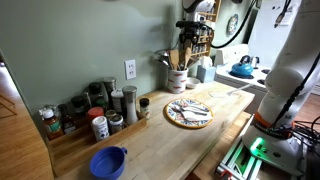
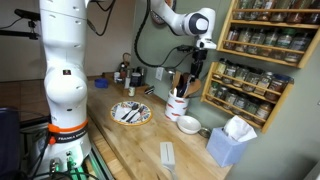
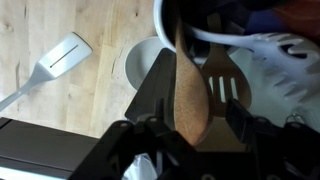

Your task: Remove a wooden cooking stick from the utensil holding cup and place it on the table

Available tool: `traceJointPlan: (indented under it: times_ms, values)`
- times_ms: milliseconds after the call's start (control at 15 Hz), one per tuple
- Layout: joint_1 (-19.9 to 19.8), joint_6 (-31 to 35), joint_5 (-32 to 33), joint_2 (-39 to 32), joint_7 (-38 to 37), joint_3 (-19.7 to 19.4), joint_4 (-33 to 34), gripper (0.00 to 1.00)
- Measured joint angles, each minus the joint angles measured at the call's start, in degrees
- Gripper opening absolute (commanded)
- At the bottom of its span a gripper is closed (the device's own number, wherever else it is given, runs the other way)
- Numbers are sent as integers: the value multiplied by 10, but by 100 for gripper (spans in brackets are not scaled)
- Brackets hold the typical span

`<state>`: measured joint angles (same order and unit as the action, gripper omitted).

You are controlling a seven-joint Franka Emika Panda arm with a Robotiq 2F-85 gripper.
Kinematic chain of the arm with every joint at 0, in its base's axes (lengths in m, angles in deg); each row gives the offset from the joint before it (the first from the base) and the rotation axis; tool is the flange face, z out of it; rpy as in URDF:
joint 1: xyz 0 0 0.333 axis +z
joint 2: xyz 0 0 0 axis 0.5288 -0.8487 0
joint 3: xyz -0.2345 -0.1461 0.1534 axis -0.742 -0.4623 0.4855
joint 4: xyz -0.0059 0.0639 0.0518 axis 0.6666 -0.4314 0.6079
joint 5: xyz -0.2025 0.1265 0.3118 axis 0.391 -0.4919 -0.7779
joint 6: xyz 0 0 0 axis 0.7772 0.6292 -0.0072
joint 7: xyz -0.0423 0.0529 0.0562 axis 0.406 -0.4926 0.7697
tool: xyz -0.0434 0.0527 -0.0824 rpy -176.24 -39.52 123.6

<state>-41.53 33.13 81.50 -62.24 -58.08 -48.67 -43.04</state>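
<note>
A white utensil cup (image 2: 178, 106) stands by the wall and holds several wooden utensils; it also shows in an exterior view (image 1: 177, 79). My gripper (image 2: 197, 62) hangs right above the cup in both exterior views (image 1: 190, 33). In the wrist view the jaws (image 3: 196, 118) are drawn in around a flat wooden cooking stick (image 3: 190, 85) that rises from the cup (image 3: 175, 20). The left finger is clear of the stick and a thin gap shows at the right finger. A slotted wooden spatula (image 3: 222, 90) lies just behind it.
A plate with utensils (image 1: 188, 113) and a small white bowl (image 2: 188, 124) sit near the cup. A spice rack (image 2: 262, 50) hangs on the wall beside it. Jars (image 1: 95, 112) and a blue bowl (image 1: 108, 161) stand along the counter. A white spatula (image 3: 55, 62) lies on the wood.
</note>
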Motion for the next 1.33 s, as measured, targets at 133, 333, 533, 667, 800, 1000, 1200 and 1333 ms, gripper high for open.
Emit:
traceJointPlan:
  times_ms: [133, 333, 533, 667, 800, 1000, 1200, 1333]
  values:
    - [0, 0, 0, -2, 0, -2, 4, 19]
    - [0, 0, 0, -2, 0, -4, 7, 1]
    - [2, -2, 5, -3, 2, -5, 9, 3]
    - [3, -5, 9, -4, 4, -5, 10, 3]
    - [7, -10, 17, -3, 4, -5, 11, 3]
    - [15, -17, 31, 7, 4, -4, 13, 3]
    - [21, -27, 41, 31, 2, -3, 14, 3]
    - [23, -33, 50, 51, 1, -2, 15, 3]
